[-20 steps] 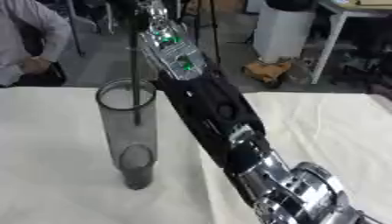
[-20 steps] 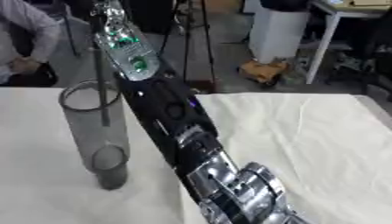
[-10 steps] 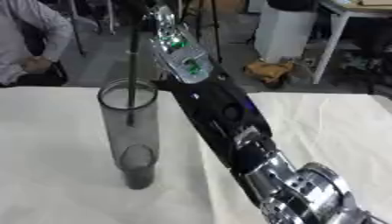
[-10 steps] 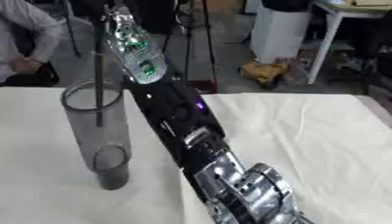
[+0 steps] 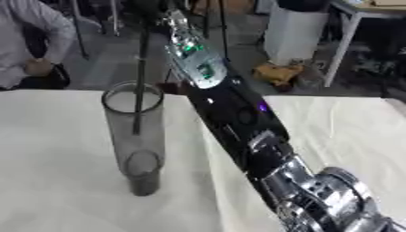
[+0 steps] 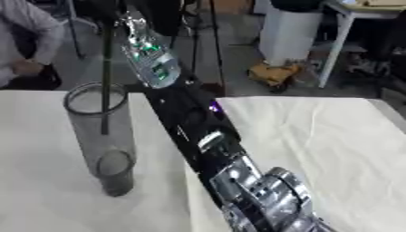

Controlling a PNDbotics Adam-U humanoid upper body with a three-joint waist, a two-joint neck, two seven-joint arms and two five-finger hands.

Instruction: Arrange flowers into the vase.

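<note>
I can see no words or labels that I can read here. My right arm point(image 5: 238, 118) comes up from the lower right corner and reaches far across the white tabletop point(image 5: 55, 181) toward the top of the picture. It is black with silver joints, and small green lights glow on the part near the wrist. My right hand point(image 6: 128, 20) is up high above the vase, close to the top edge. It is blurry there, so I cannot tell if its fingers are curled or straight.

A thin dark flower stem point(image 5: 140, 86) hangs straight down from near that hand. Its lower end is inside the vase, about halfway down. I cannot see the flower's top.

The vase point(image 5: 136, 145) is a tall, clear, grey glass tube. It stands upright on the tabletop, just left of my arm. Only the 1 stem is in it.
</note>
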